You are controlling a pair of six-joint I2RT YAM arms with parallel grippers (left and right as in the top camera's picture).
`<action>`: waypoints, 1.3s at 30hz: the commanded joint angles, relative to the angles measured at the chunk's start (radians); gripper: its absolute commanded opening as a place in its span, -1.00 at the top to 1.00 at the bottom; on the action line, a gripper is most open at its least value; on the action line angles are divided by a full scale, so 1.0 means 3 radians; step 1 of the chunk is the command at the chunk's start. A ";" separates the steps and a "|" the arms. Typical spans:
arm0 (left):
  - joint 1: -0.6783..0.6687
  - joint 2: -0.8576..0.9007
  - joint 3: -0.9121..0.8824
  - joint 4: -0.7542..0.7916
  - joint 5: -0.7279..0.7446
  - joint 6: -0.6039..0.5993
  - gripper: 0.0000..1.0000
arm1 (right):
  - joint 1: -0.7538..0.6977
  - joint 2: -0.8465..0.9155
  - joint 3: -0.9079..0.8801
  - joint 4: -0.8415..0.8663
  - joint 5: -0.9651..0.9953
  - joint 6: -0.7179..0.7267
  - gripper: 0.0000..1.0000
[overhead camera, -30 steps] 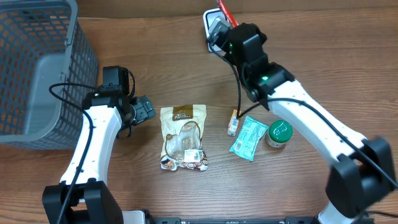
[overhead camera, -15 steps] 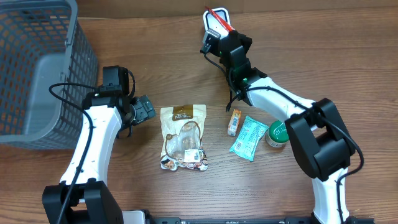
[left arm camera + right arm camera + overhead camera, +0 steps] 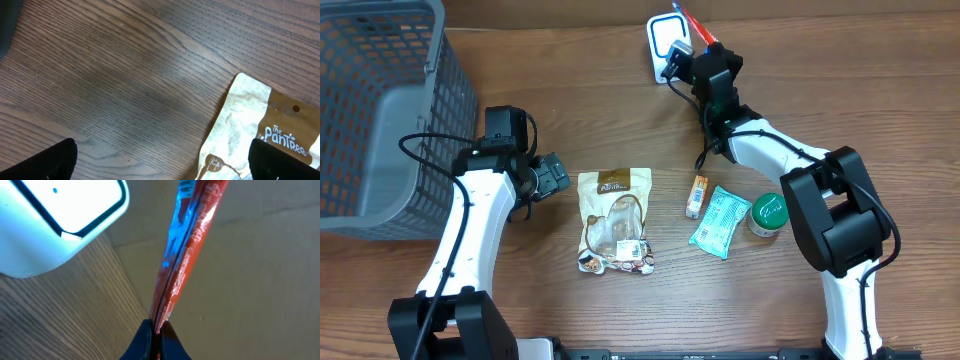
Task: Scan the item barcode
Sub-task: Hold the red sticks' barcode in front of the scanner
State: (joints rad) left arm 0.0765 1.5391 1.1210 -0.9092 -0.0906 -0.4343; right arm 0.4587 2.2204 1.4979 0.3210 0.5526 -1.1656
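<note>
R arm is up at 12 o'clock on the table (image 3: 880, 120). The right gripper (image 3: 156, 330) is clamped on the bottom seam of the red packet (image 3: 185, 255), a thin pinch right at the edge. The packet stands up from the jaws at about 1 o'clock of the white scanner (image 3: 665, 40), close beside it; can't tell if they touch.

Worries from here:
- The packet looks edge-on to the scanner window, so I can't see which face carries the barcode. If it goes in like this, prob no read.
- The grip is only on the seam. A quick wrist roll to turn the face could let the film slide out or flop.
- It hangs near the far table edge. If it drops, it may land off the back, out of reach.

The left gripper (image 3: 555, 178) is wide open, holding nothing, parked at 9 o'clock of the Pantree bag (image 3: 613, 220). No conflict w/ the R arm, I think.
</note>
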 commanded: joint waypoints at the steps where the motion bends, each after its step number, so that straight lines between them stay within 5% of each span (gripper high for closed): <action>1: 0.0006 -0.0008 0.0050 0.0003 -0.0034 0.0038 -0.99 | 0.0013 0.0094 0.0046 0.0025 -0.0076 -0.0221 0.93; 39: 0.0006 -0.0008 0.0050 0.0003 -0.0034 0.0038 -0.99 | 0.0019 0.0326 0.0048 0.0422 0.0022 -0.0245 0.93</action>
State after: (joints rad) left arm 0.0765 1.5391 1.1210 -0.9092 -0.0906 -0.4343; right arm 0.4599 2.3074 1.4979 0.4423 0.5556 -1.2430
